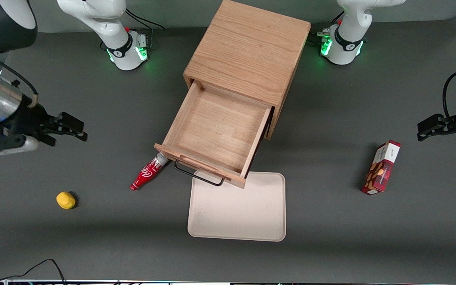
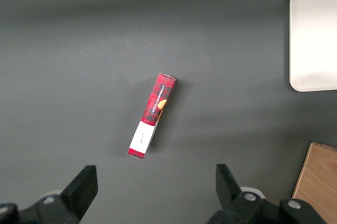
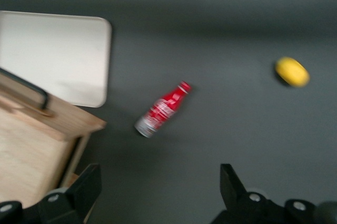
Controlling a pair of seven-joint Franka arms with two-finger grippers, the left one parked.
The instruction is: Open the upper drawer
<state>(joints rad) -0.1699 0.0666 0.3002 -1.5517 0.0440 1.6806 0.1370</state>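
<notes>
The upper drawer (image 1: 216, 130) of the oak cabinet (image 1: 247, 51) stands pulled far out and is empty inside. Its thin black wire handle (image 1: 198, 176) hangs over the beige tray. My right gripper (image 1: 75, 128) is open and empty. It hovers above the table toward the working arm's end, well apart from the drawer. The right wrist view shows the gripper (image 3: 158, 179), the drawer's front corner (image 3: 58, 121) and the handle (image 3: 29, 90). The lower drawer is hidden beneath the open one.
A red bottle (image 1: 145, 174) lies on the table at the drawer's front corner, also in the right wrist view (image 3: 163, 109). A beige tray (image 1: 238, 213) lies in front of the cabinet. A yellow object (image 1: 65, 200) and a red box (image 1: 381, 168) lie on the table.
</notes>
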